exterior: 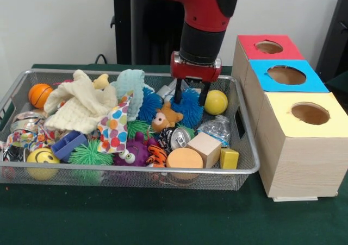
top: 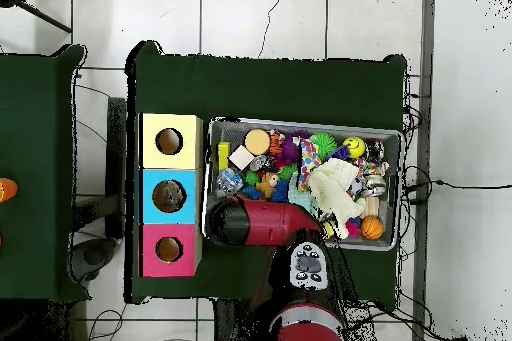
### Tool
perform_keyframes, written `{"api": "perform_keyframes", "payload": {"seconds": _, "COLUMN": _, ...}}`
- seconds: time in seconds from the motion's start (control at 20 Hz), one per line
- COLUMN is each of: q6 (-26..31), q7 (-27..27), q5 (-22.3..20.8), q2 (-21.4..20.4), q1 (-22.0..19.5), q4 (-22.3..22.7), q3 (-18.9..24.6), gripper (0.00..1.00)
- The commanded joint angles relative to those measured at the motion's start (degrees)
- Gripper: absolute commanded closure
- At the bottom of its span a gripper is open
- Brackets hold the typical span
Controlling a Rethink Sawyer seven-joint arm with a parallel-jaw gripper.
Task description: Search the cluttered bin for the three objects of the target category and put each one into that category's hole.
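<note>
Gripper (exterior: 190, 99) sits low in the wire bin (exterior: 247, 169), fingers spread, straddling the blue spiky ball (exterior: 191, 107) near the bin's far edge. Tips are at the ball's sides; can't tell if they actually touch it. Nothing pinched that I can see.

Yellow ball (exterior: 216, 102) lies just beside the gripper, toward the bin's far corner on the box side. Small orange plush (exterior: 165, 118) sits right in front of the blue ball. Clear plastic bottle (exterior: 216, 129) and a soda can (exterior: 178, 138) lie toward the middle; wooden cube (exterior: 204, 149), orange disc (exterior: 185, 159) and yellow block (exterior: 229, 158) line the near edge. Cream cloth (exterior: 81, 108) covers much of the other half, basketball (exterior: 39, 95) at the far corner there, yellow smiley ball (exterior: 42, 157) at the near corner.

Three boxes stand in a row beside the bin: red-top (exterior: 269, 48), blue-top (exterior: 286, 75), yellow-top (exterior: 307, 114), each with one round hole. Holes look empty from the front, though the overhead view is too coarse to confirm.
</note>
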Motion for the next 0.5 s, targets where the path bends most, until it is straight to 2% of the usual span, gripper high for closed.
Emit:
{"api": "perform_keyframes", "payload": {"seconds": 0.05, "q6": -0.1, "q7": 3.5, "q5": -4.8, "q2": 3.1, "q1": 1.2, "q4": 3.5, "q3": 3.4, "gripper": 1.00}}
{"api": "perform_keyframes", "payload": {"seconds": 0.5, "q6": 1.7, "q7": 4.7, "q5": -4.8, "q2": 3.4, "q1": 1.9, "q4": 3.3, "q3": 2.5, "gripper": 1.00}}
